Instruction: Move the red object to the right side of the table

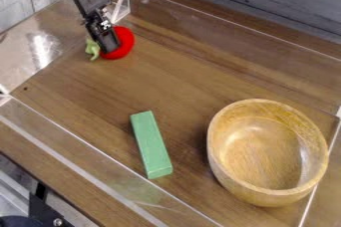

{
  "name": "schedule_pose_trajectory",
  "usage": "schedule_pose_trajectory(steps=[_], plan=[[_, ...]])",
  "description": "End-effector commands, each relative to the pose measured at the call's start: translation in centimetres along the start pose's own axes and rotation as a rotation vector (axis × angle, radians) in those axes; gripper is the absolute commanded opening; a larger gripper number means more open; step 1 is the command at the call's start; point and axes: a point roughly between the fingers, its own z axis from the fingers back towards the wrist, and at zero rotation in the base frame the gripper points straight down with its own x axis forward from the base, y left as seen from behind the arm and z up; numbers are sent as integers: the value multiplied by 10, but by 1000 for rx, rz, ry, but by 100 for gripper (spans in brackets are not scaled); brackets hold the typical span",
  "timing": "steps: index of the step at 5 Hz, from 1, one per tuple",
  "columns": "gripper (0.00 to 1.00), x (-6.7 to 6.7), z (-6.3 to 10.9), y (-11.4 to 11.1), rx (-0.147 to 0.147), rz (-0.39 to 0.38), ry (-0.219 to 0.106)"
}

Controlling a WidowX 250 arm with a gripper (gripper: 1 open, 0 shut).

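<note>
- Between the red object (120,42) and the wooden bowl (268,152) there was free table (173,72) for passing.
- The bowl, with its high round wall, stood in the way at the near right.
- The green block (151,144) was lying left of the bowl, with a narrow strip of wood between them.
- Low clear walls (100,166) were closing the sides.
</note>
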Motion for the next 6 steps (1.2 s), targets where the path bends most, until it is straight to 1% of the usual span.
schedule_pose_trajectory(steps=[1, 2, 4, 6], plan=[[0, 2, 15, -3, 54, -24, -1], [0, -1, 15, -5, 54, -32, 4], [0, 3, 24, 1, 57, -37, 9], [0, 11, 38, 0, 69, 8, -9]])
